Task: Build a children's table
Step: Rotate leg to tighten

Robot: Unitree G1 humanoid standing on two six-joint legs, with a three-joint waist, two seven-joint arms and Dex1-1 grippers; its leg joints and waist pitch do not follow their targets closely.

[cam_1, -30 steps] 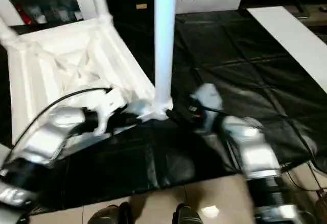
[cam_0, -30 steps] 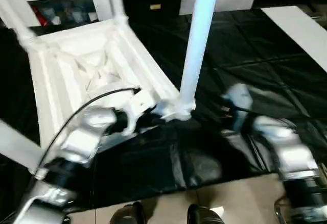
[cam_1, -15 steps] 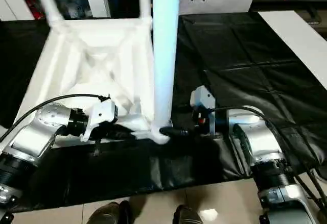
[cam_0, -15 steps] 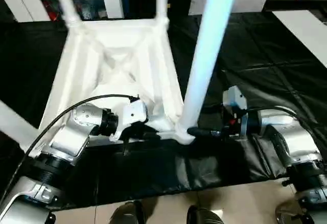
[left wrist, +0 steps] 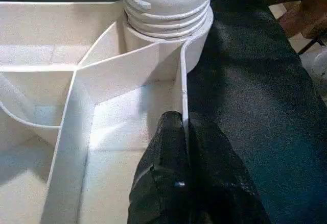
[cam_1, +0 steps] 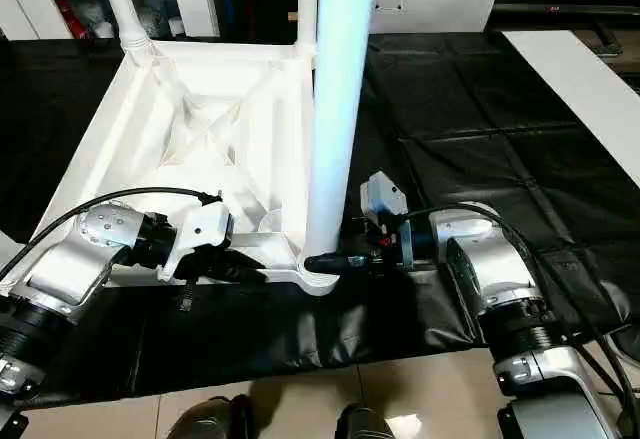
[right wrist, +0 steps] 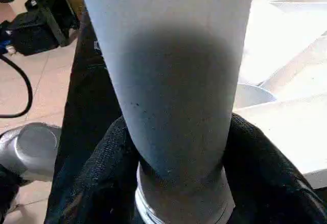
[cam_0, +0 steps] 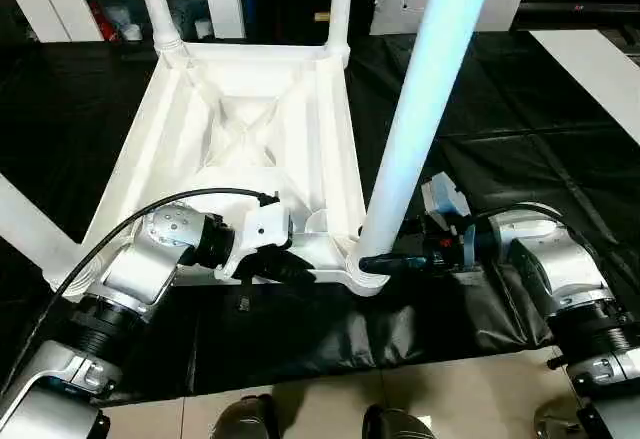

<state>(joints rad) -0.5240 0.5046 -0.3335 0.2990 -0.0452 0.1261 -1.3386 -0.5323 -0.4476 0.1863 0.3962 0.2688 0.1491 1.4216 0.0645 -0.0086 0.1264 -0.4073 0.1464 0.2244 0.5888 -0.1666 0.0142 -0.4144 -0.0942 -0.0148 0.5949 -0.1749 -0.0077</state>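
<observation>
Wide black-sheeted bench (cam_1: 480, 109) under everything, sheet creased and hanging over the near edge. Beyond that edge, pale floor tiles (cam_0: 480, 389) with two dark shoe tips at the bottom of the head views.

On the bench, left of centre: children's table (cam_0: 250, 129), all white, lying upside down, ribbed underside (cam_1: 200, 139) facing up with diagonal ribs crossing at the middle. Legs standing up from the round corner sockets: two at the far corners (cam_0: 158, 4) (cam_0: 340, 4), one at the near left corner leaning out of frame (cam_0: 25, 229), and the near right leg (cam_0: 425, 109), long, tapered and tinted bluish, rising steeply toward the camera out of its socket (cam_0: 362, 277). Threaded collar of that leg seated in the socket, seen close in the left wrist view (left wrist: 166, 9).

Left pincer (cam_0: 295, 267) at the table's near rim, just left of that socket: clenched on the thin upright rim wall (left wrist: 183, 91), one black finger (left wrist: 163, 173) inside the frame, the other outside against the sheet.

Right pincer (cam_0: 375, 261) reaching in level from the right at the foot of the near right leg, black fingers (right wrist: 97, 183) either side of the leg just above the collar, wrapped close around it, grasping the leg.
</observation>
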